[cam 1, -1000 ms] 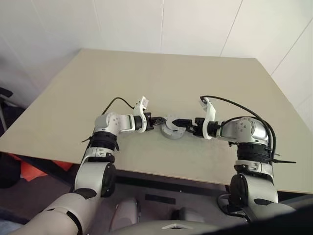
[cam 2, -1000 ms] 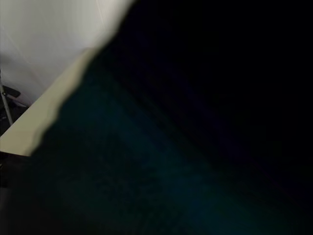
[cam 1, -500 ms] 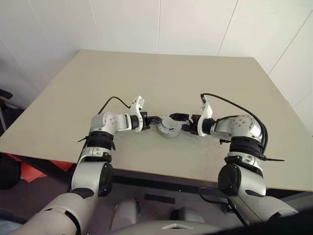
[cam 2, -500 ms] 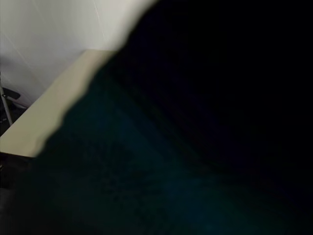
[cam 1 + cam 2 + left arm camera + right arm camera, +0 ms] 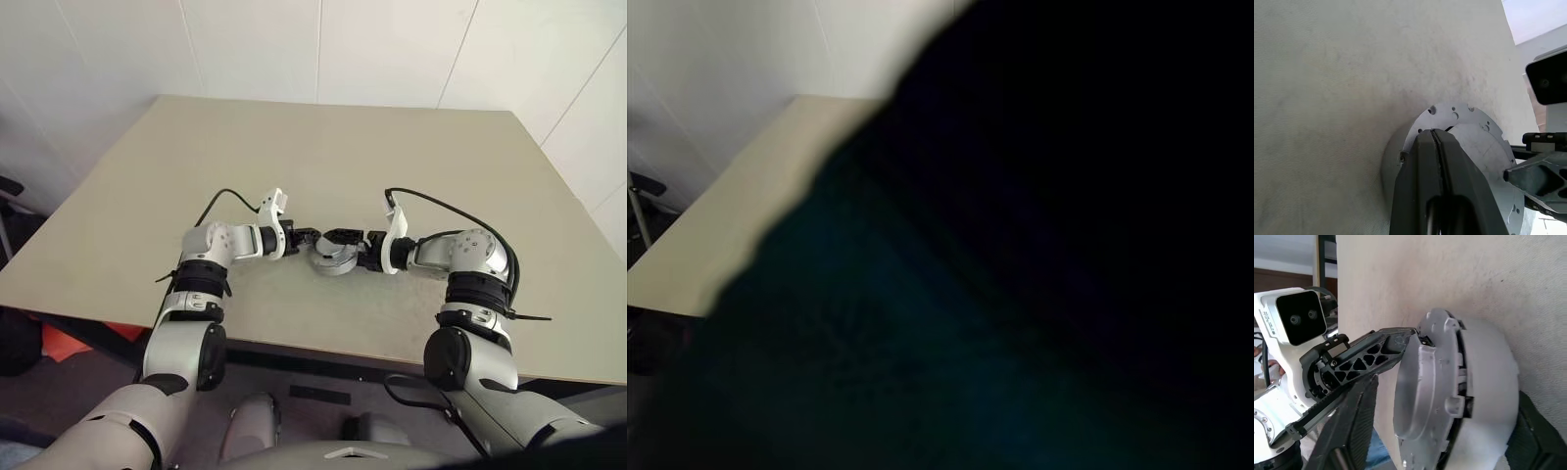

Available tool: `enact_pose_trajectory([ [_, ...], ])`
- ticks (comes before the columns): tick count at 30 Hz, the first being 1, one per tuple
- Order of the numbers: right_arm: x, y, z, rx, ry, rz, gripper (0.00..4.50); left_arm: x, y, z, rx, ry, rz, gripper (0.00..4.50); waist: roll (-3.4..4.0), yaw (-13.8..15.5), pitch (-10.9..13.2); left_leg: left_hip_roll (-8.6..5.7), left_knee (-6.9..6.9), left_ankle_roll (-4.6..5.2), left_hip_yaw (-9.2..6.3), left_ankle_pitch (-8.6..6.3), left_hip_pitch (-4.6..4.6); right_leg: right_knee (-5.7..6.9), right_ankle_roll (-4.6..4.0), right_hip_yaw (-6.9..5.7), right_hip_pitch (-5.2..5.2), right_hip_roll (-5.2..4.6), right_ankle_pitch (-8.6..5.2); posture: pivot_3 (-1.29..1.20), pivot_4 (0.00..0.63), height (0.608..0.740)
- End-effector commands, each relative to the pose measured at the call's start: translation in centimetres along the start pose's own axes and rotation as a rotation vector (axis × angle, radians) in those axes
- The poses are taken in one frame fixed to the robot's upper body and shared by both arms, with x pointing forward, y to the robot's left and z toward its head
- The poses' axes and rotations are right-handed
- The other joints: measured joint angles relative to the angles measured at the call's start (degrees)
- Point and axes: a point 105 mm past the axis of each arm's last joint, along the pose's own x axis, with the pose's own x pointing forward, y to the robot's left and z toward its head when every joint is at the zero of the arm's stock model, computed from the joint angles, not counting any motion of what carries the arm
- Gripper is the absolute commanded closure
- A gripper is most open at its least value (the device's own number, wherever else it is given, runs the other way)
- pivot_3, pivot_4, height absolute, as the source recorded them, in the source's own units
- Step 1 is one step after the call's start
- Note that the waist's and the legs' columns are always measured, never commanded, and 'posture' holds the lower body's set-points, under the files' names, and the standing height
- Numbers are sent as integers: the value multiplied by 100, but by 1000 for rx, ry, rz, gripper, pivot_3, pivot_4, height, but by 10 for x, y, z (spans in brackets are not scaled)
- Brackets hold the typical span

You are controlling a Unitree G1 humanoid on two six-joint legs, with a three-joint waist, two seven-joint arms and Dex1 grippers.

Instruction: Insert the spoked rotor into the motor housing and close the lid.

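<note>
With lid [image 5: 1425, 396] ajar over housing [image 5: 1488, 396], right gripper [image 5: 1435, 431] straddles both, spread; left gripper [image 5: 1436, 147], pressed together, pushes lid's far face

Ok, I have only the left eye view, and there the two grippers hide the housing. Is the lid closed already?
Observer: Not fully. In the right wrist view the lid stands ajar, with a gap between it and the motor housing.
Operator: What does the left gripper do?
Observer: The left gripper is shut, and its tips are at the lid's rim.
Operator: And the right gripper?
Observer: The right gripper is open, with one finger on each side of the housing and lid. The finger on the lid's side stands clear of the lid.
</note>
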Motion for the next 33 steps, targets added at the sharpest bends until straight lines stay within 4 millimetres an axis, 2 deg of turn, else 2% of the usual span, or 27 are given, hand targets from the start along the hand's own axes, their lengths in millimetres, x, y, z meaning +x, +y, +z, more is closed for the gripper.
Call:
enact_pose_trajectory([
  [1, 9, 41, 7, -58, -9, 156, 1498, 11, -7, -12, -9, 57, -20, 4500, 0, 3, 0, 0, 0, 0, 0, 0, 0, 0, 0, 0, 0, 0, 0, 0, 0, 740],
  [4, 8, 41, 9, -61, -16, 155, 2331, 11, -7, -11, -8, 53, -18, 4500, 0, 11, 0, 0, 0, 0, 0, 0, 1, 0, 0, 0, 3, 0, 0, 0, 0, 740],
  [12, 8, 35, 15, -50, -41, 126, 2388, 10, -6, -6, 3, 27, -15, 4500, 0, 9, 0, 0, 2, 0, 0, 2, 4, 3, 3, 0, 5, 0, 2, 0, 0, 740],
  [15, 7, 36, 32, -4, -124, 130, 2389, -4, -1, 25, 52, -166, -13, 4500, 0, -7, 0, 0, 2, 0, 0, 4, 3, 5, 3, 0, 3, 0, 2, 0, 0, 740],
  [17, 7, 37, 39, 22, -156, 141, 2389, -13, 3, 39, 80, -255, 2, 4500, 0, -7, 1, 1, 3, -1, 0, 6, -2, 10, 3, 0, -5, 0, 3, 0, 0, 740],
  [19, 7, 41, 51, 49, -207, 155, 2389, -34, 14, 59, 49, -393, 18, 4500, 1, -11, 2, 2, 3, 1, 0, 8, -18, 16, 3, -2, -22, 0, 4, 0, 0, 740],
  [20, 7, 42, 58, 64, -235, 159, 2389, -46, 20, 67, -31, -457, -2, 4500, 1, -13, 2, 2, 3, 3, 0, 9, -27, 19, 4, -3, -32, 0, 4, 0, 0, 740],
  [22, 8, 44, 67, 87, -272, 158, 2389, -62, 29, 74, -91, -525, -3, 4500, 1, -16, 2, 2, 11, 7, 0, 11, -60, 36, 14, -5, -70, 0, 11, 0, 0, 740],
  [26, 9, 56, 91, 162, -371, 202, 2389, -91, 42, 81, -139, -628, 16, 4500, 1, 5, 2, 10, 40, 25, -5, 5, -115, 87, 24, -24, -121, -1, 18, 0, 0, 740],
  [29, 8, 71, 102, 207, -411, 266, 2389, -101, 44, 78, -185, -659, -2, 4500, 2, 7, 2, 29, 65, 27, -5, 4, -163, 95, 24, -50, -152, 0, 18, 0, 0, 740],
  [33, 14, 95, 97, 176, -365, 333, 2389, -94, 39, 55, -198, -538, -34, 3548, 2, 5, 2, 46, 108, 56, -5, -11, -188, 109, 23, -79, -164, 0, 18, 0, 0, 740],
])
